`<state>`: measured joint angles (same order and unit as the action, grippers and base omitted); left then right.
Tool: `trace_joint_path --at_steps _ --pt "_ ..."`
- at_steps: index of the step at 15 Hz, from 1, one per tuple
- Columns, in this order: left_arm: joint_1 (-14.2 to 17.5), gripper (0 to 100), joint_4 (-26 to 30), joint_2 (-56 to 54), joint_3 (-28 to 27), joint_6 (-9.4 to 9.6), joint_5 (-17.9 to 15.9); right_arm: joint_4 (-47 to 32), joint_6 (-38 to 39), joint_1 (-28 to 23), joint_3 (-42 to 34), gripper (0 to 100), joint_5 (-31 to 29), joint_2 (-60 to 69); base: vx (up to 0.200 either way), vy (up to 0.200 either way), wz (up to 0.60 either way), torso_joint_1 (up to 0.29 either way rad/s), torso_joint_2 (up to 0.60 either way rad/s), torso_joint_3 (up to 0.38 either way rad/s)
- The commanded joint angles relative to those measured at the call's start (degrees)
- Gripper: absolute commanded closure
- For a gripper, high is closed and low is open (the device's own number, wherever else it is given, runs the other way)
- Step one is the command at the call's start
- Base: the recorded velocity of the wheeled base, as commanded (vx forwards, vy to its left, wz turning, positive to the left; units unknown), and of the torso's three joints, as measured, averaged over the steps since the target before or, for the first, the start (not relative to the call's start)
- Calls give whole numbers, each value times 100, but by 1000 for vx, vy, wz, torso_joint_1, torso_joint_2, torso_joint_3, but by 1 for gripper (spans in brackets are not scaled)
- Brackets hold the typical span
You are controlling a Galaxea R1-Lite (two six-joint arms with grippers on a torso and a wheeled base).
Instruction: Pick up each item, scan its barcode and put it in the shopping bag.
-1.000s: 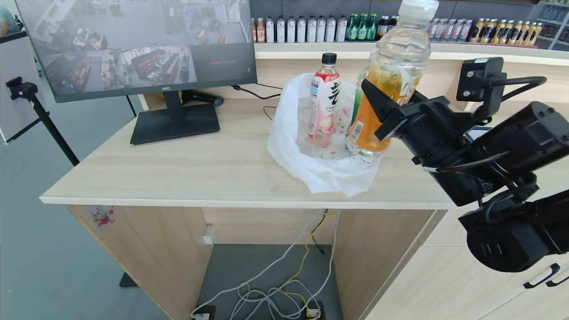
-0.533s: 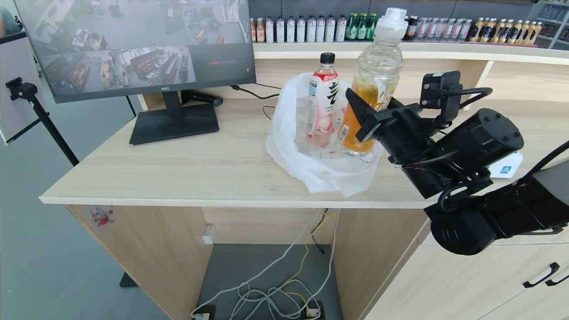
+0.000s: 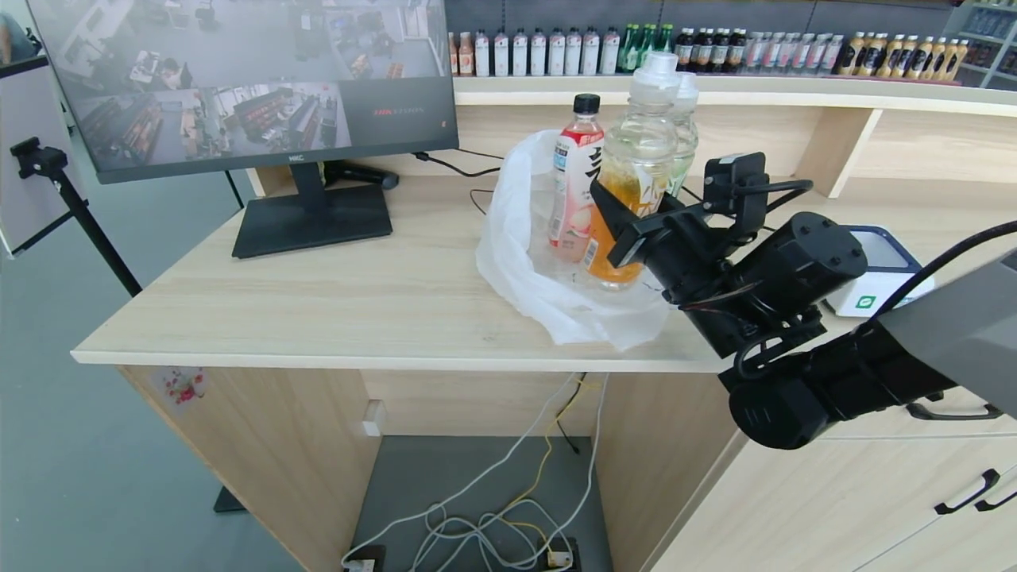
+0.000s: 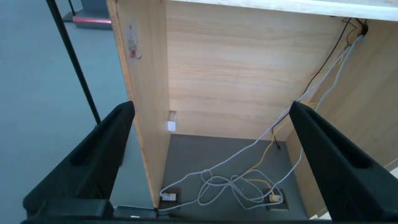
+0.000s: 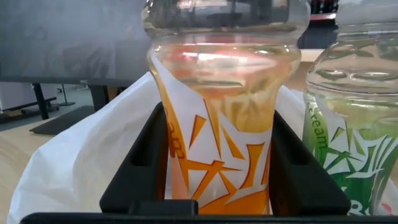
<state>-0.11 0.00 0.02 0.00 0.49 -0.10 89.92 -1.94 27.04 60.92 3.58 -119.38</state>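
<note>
You had the right gripper (image 3: pixel 628 234) clamped low on the orange-labelled bottle (image 3: pixel 639 147). The bottle stood upright at the centre of the head frame, its base down inside the mouth of the shopping bag (image 3: pixel 516 266). I judge that low, upright hold was meant to stand it beside the pink bottle (image 3: pixel 576 183) without tipping either. (Whether the base had reached the bag's floor, I could not tell.) The scanner (image 3: pixel 874 266) sat on the surface (image 3: pixel 357 294) at centre right, apart from the bag.

The right wrist view gave you what the head view half hid: both fingers (image 5: pixel 140 165) pressed flat against the label, and the green-labelled bottle (image 5: pixel 348 155) just beside. The left wrist view showed the left gripper (image 4: pixel 211 162) spread wide, holding nothing, facing the cables (image 4: pixel 249 180) under the surface.
</note>
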Motion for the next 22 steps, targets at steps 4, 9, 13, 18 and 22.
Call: trace_joint_path --at_steps 4,9,13,18,22 --pt "2 0 0 -2 0 4 1 8 0 -6 623 100 -7 -428 0 0 0 0 0 0" --pt "2 0 0 -2 0 4 1 -27 -8 -50 694 100 -42 -525 0 0 0 0 0 0" --pt "2 0 0 -2 0 -5 1 -264 27 -41 755 100 -7 -604 0 0 0 0 0 0" --pt "2 0 0 -2 0 4 1 -739 27 -85 1309 100 -33 -683 0 0 0 0 0 0" --pt "2 0 0 -2 0 4 1 -800 -61 -129 1186 100 -68 -718 0 0 0 0 0 0"
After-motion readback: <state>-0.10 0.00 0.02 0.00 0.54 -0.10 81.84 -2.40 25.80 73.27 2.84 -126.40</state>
